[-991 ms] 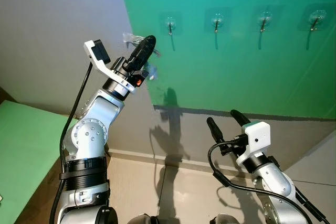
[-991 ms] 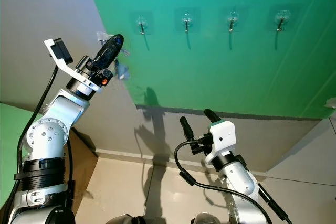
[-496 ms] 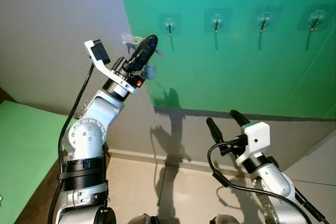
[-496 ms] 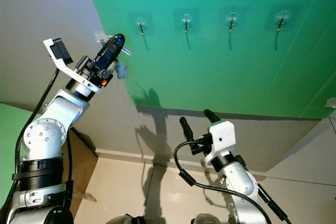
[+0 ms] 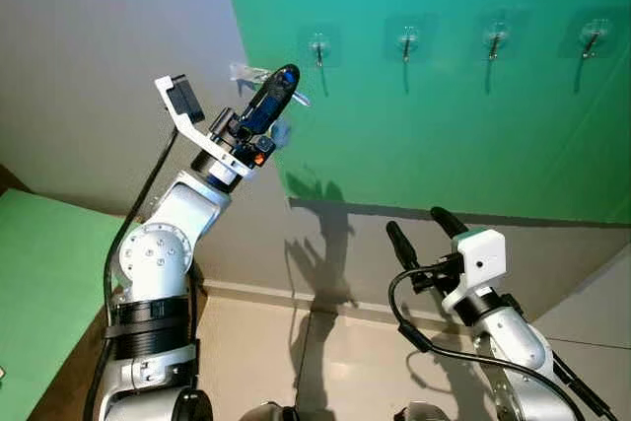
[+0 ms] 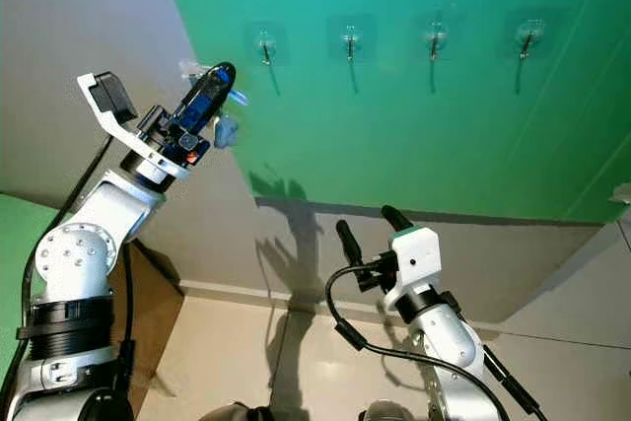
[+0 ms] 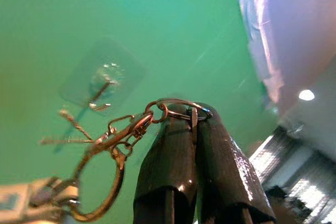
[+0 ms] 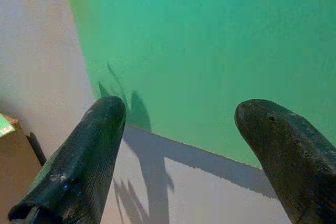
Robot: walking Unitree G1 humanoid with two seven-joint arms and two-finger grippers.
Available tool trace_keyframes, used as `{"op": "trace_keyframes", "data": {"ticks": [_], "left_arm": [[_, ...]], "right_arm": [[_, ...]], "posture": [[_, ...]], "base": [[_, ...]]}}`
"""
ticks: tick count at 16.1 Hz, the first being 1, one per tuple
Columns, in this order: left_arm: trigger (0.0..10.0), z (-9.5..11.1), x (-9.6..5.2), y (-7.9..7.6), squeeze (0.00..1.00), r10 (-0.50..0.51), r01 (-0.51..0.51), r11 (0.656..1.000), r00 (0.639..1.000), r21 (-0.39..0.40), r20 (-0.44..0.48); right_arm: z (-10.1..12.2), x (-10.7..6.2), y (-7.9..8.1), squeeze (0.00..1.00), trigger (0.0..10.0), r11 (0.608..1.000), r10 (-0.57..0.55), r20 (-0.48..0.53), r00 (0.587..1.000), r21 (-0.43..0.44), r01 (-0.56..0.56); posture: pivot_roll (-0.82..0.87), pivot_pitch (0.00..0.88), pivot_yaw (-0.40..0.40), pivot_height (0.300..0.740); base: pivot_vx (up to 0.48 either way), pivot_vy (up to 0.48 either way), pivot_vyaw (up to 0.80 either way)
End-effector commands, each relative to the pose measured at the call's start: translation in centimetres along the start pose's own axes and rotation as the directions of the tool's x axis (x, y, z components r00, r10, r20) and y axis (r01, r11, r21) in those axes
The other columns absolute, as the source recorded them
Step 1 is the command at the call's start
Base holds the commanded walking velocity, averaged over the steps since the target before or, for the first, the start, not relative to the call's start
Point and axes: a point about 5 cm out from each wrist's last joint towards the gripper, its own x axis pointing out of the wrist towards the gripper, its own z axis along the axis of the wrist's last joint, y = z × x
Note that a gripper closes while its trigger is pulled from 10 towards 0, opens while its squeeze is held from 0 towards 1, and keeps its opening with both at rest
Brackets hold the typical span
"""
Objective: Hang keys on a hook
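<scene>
Keys [image 7: 113, 145] now nearer leftmost hook [image 7: 100, 88]

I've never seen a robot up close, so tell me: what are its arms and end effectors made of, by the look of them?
Both arms are silver metal with rounded, bolted joints and black bands. Loose black cables run along them. Each end effector, left and right, has two long, glossy black fingers with rounded tips. The right wrist carries a white boxy housing; the left has a white bracket with a black camera.

No readable text, label, brand or number appears anywhere.
</scene>
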Motion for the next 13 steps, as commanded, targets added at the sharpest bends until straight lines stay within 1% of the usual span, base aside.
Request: {"op": "trace_keyframes", "data": {"ticks": [1,2,3,4,6,7,8,9,10,11,13], "left_arm": [[0.0,-0.4,0.3,0.9,0.00,0.114,-0.096,0.982,0.989,0.164,-0.099],[0.0,-0.9,0.5,1.2,0.00,0.163,-0.126,0.964,0.976,0.232,-0.147],[0.0,-1.2,0.8,1.5,0.00,0.202,-0.146,0.947,0.963,0.287,-0.176],[0.0,-1.2,0.9,1.5,0.00,0.210,-0.148,0.942,0.960,0.302,-0.185],[0.0,-1.3,1.6,1.5,0.00,0.253,-0.147,0.904,0.941,0.400,-0.225],[0.0,-1.2,1.8,1.4,0.00,0.248,-0.143,0.903,0.943,0.404,-0.221],[0.0,-0.9,2.0,1.3,0.00,0.239,-0.145,0.904,0.951,0.403,-0.195],[0.0,-0.5,2.0,1.2,0.00,0.215,-0.137,0.912,0.962,0.386,-0.169],[0.0,-0.3,2.0,0.5,0.00,0.145,-0.100,0.948,0.981,0.303,-0.132],[0.0,-0.4,1.7,0.0,0.00,0.084,-0.054,0.972,0.989,0.228,-0.123],[0.0,-0.6,1.6,-0.3,0.00,0.058,-0.045,0.991,0.994,0.127,-0.093]], "right_arm": [[0.1,0.1,0.3,0.00,10.0,1.000,0.016,0.001,1.000,0.004,-0.016],[0.1,0.1,0.4,0.00,10.0,1.000,0.017,0.000,1.000,0.006,-0.017],[0.0,0.1,0.5,0.00,10.0,1.000,0.018,-0.001,1.000,0.008,-0.018],[0.0,0.1,0.5,0.00,10.0,1.000,0.019,-0.001,1.000,0.009,-0.019],[0.0,0.0,0.7,0.00,10.0,1.000,0.018,-0.002,1.000,0.016,-0.018],[-0.1,0.0,0.7,0.00,10.0,1.000,0.018,-0.002,1.000,0.017,-0.018],[-0.1,0.0,0.8,0.00,10.0,1.000,0.017,-0.002,1.000,0.017,-0.017],[-0.1,0.0,0.8,0.00,10.0,1.000,0.015,-0.002,1.000,0.018,-0.015],[-0.1,-0.1,0.8,0.00,10.0,1.000,0.013,-0.002,1.000,0.018,-0.013],[-0.1,-0.1,0.8,0.00,10.0,1.000,0.014,-0.003,1.000,0.020,-0.014],[-0.1,-0.1,0.8,0.00,10.0,1.000,0.017,-0.004,1.000,0.022,-0.017]], "posture": [[-0.25,0.051,0.137,0.740],[-0.25,0.053,0.137,0.740],[-0.25,0.056,0.140,0.740],[-0.25,0.056,0.140,0.740],[-0.25,0.060,0.143,0.740],[-0.25,0.062,0.148,0.740],[-0.25,0.062,0.148,0.740],[-0.25,0.063,0.151,0.740],[-0.25,0.065,0.151,0.740],[-0.25,0.065,0.150,0.740],[-0.25,0.066,0.148,0.740]], "base": [[0.000,0.000,0.00],[0.000,0.000,0.00],[0.000,0.000,0.00],[0.000,0.000,0.00],[0.000,0.000,0.00],[0.000,0.000,0.00],[0.000,0.000,0.00],[0.000,0.000,0.00],[0.000,0.000,0.00],[0.000,0.000,0.00],[0.000,0.000,0.00]]}}
